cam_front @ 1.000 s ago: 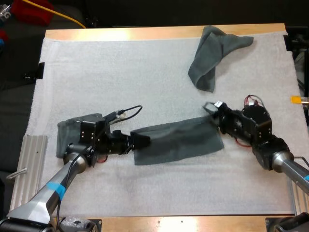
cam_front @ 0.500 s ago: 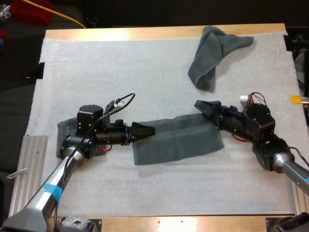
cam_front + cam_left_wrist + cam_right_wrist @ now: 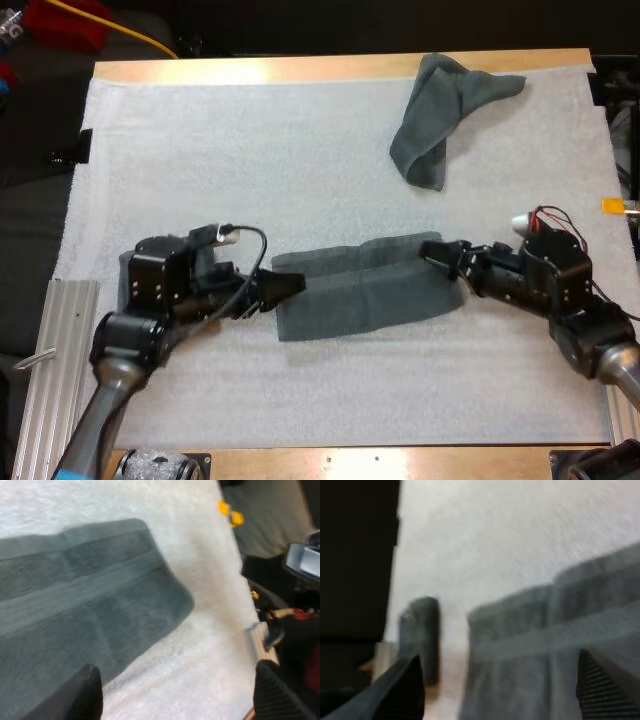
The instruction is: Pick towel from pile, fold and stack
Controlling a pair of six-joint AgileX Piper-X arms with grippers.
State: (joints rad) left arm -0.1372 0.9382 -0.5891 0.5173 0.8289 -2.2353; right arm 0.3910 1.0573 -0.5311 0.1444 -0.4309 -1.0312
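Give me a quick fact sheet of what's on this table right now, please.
Middle towel: lying flat on the mat, folded lengthwise
Crumpled towel: heaped near the mat's far edge, clear of both grippers
Left gripper: open, at the middle towel's left end
Right gripper: open, at its right end

You've got a flat dark grey-green cloth towel (image 3: pixel 370 290) with a lighter ribbed band, a crumpled cloth towel (image 3: pixel 435 120) in the same shade, a white textured mat (image 3: pixel 250 150), and a light tan wooden table (image 3: pixel 300 68).
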